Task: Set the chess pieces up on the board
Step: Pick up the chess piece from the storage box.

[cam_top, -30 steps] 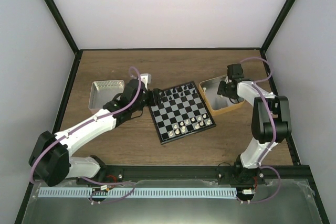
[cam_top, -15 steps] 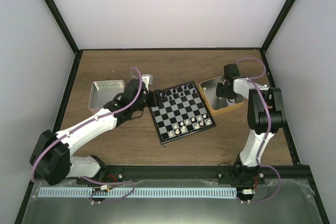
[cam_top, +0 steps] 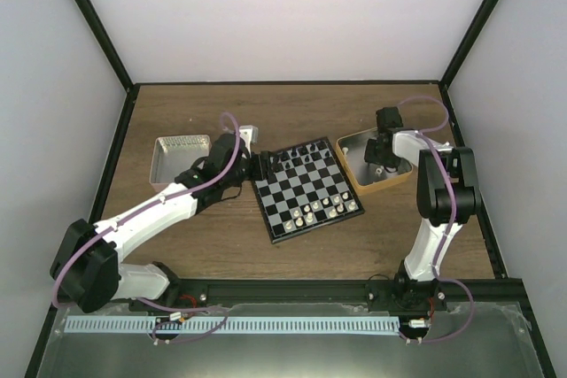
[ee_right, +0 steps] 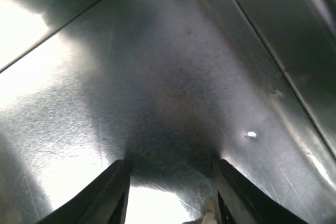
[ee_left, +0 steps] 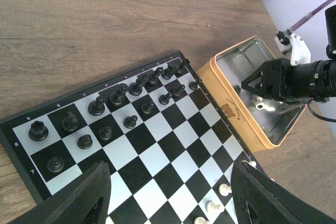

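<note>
The board (cam_top: 301, 190) lies mid-table, turned at an angle. Several cream chess pieces (cam_top: 321, 211) stand along its near right rows; some of these chess pieces (ee_left: 224, 189) also show in the left wrist view. My left gripper (cam_top: 259, 165) hovers over the board's left corner, open, with bare squares and a few cream pieces showing between its fingers (ee_left: 79, 198). My right gripper (cam_top: 379, 155) reaches down inside the orange-tan tray (cam_top: 392, 185). Its jaws stand open over the metal floor. A cream piece (ee_right: 207, 217) lies just inside its right finger (ee_right: 247, 192), at the frame's bottom edge.
Black chessmen (cam_top: 297, 157) fill the board's far rows. A silver tray (cam_top: 177, 158) sits left of the left arm, and a small white camera mount sits on that arm. In the left wrist view a cream piece (ee_left: 262, 106) lies in the tray (ee_left: 231, 103).
The right arm's elbow has swung left and its gripper has gone a little deeper into the orange-tan tray. The left arm and the board have not moved.
</note>
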Robot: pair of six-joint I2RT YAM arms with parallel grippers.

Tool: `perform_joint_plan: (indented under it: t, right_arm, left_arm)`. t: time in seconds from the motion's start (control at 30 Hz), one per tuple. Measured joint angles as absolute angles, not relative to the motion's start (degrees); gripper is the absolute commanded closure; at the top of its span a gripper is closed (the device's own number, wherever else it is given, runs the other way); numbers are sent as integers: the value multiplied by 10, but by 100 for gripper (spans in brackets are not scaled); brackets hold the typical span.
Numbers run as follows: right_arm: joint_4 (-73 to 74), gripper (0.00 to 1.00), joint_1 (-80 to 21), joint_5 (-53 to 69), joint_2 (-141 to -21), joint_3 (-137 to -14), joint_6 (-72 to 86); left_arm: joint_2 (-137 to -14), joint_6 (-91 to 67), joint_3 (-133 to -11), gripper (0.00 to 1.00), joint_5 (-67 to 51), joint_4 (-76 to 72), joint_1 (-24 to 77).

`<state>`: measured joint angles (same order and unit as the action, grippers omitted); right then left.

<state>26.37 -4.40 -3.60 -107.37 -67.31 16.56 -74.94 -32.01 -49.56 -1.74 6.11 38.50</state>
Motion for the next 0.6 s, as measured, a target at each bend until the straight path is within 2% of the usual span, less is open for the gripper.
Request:
perform_joint_plan:
  t: [0.13, 0.6]
  right_arm:
    - [280, 46, -50, -64, -1068, -673, 183]
    - [313, 47, -70, -69, -1006, -659, 244]
  left_arm:
    - [-749, -319, -496, 35, -17, 61, 385]
    - [-749, -310, -496, 35, -15, 61, 382]
